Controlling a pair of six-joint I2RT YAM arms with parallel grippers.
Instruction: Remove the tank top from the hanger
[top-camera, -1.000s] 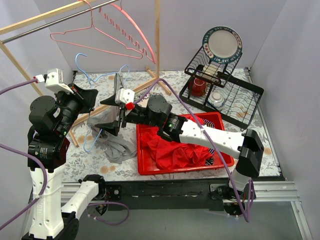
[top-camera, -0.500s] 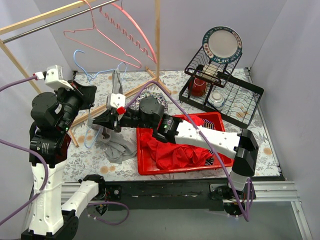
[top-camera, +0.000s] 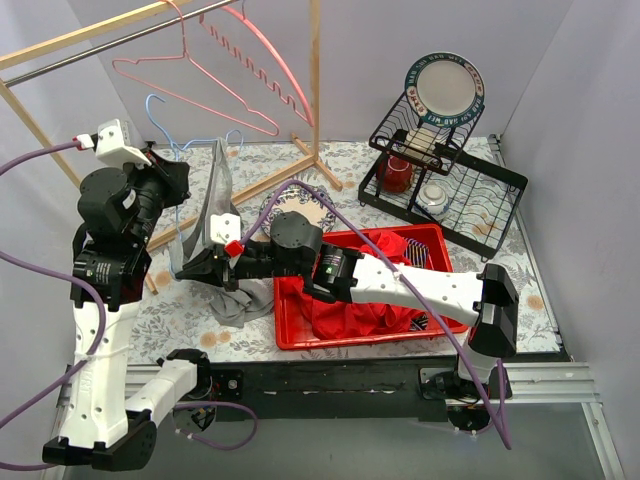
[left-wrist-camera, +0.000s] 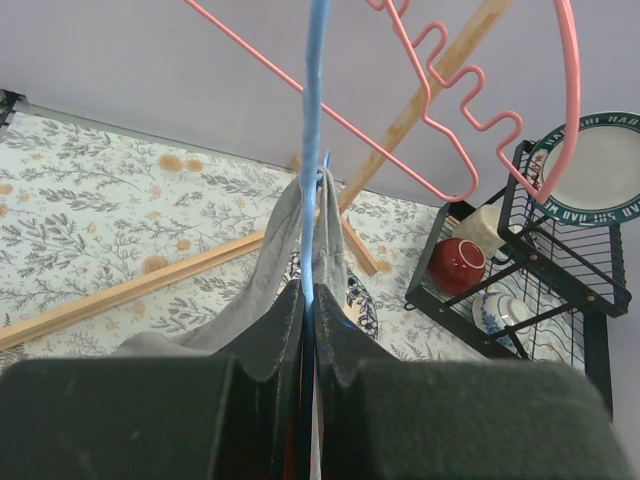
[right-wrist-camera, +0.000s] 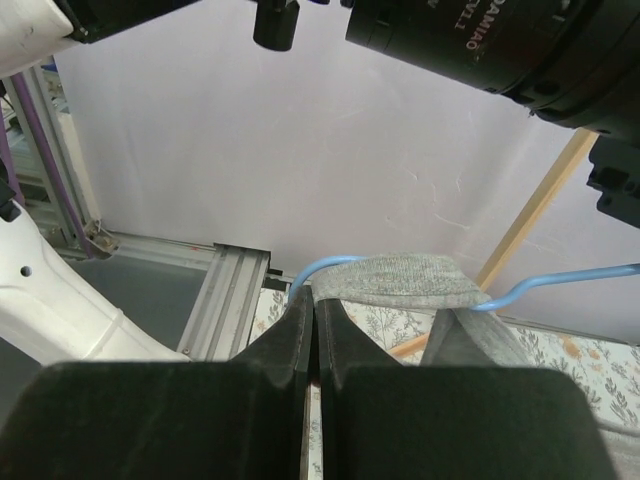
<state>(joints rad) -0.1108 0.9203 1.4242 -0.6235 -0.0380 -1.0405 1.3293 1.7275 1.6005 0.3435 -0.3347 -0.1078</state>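
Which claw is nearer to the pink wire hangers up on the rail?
Left. The left claw is raised beneath the pink wire hangers, pinching the blue wire hanger. The right claw sits lower, closed on the grey tank top.

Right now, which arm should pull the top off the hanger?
Right. The right claw is shut at a strap of the top, apparently pinching it, so it can drag it off. The left claw is shut on the hanger, holding it up.
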